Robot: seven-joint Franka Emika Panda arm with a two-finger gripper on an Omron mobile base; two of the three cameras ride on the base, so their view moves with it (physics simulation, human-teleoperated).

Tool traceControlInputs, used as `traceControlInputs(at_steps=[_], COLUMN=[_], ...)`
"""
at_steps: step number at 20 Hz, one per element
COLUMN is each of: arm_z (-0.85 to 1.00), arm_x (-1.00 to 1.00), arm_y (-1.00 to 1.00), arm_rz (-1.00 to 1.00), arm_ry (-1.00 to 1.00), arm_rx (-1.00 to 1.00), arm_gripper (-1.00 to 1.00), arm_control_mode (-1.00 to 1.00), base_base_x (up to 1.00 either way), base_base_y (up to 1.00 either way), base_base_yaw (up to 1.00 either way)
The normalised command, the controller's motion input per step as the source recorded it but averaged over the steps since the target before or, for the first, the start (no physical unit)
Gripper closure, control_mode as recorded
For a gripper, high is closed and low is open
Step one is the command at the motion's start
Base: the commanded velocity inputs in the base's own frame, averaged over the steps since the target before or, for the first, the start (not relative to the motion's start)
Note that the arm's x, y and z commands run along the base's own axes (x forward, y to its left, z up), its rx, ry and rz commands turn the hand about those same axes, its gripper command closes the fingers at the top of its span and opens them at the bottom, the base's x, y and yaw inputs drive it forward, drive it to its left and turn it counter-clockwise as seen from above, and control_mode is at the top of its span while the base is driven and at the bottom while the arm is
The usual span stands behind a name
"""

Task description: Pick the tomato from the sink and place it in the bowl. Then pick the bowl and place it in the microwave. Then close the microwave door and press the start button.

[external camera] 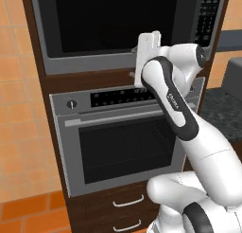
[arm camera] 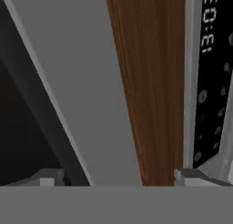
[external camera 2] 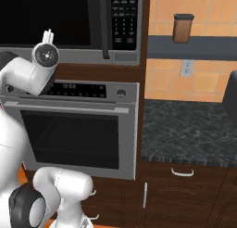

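Observation:
The microwave (external camera: 118, 23) is built in at the top of the wooden cabinet. Its microwave door (external camera 2: 46, 16) lies flat against the front, dark handle (external camera 2: 105, 28) beside the keypad (external camera 2: 124, 18). My hand (external camera: 147, 49) is held up to the grey steel trim (arm camera: 86, 95) under the door, just above the wall oven. My gripper (arm camera: 120, 178) is open, with its fingertips (arm camera: 50, 177) wide apart and nothing between them. The start button cannot be told apart on the keypad. The tomato, bowl and sink are out of view.
A wall oven (external camera: 123, 142) with a horizontal bar handle sits right under the microwave, with drawers (external camera: 127, 201) below it. To the right runs a dark speckled counter (external camera 2: 185, 129), with a brown canister (external camera 2: 183, 28) on a shelf above it.

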Motion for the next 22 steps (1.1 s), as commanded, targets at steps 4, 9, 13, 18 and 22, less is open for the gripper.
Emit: traceControlInputs(at_steps=[4, 9, 13, 18, 22], arm_z=[0.0, 0.16, 0.2, 0.04, 0.16], arm_x=[-0.77, -0.33, -0.06, 0.0, 0.04], arm_y=[-1.0, -1.0, -1.0, -0.94, -0.74], arm_rz=[0.0, 0.0, -0.02, -0.01, 0.0], arm_ry=[-0.02, -0.15, -0.08, -0.02, -0.02], arm_rx=[0.03, 0.0, 0.0, 0.0, 0.01], arm_gripper=[-1.0, -1.0, -1.0, -1.0, -1.0], arm_control_mode=[-1.0, -1.0, -1.0, -1.0, -1.0], base_base_x=[0.0, 0.0, 0.0, 0.0, 0.0], base_base_y=[0.0, 0.0, 0.0, 0.0, 0.0], base_base_yaw=[0.0, 0.0, 0.0, 0.0, 0.0])
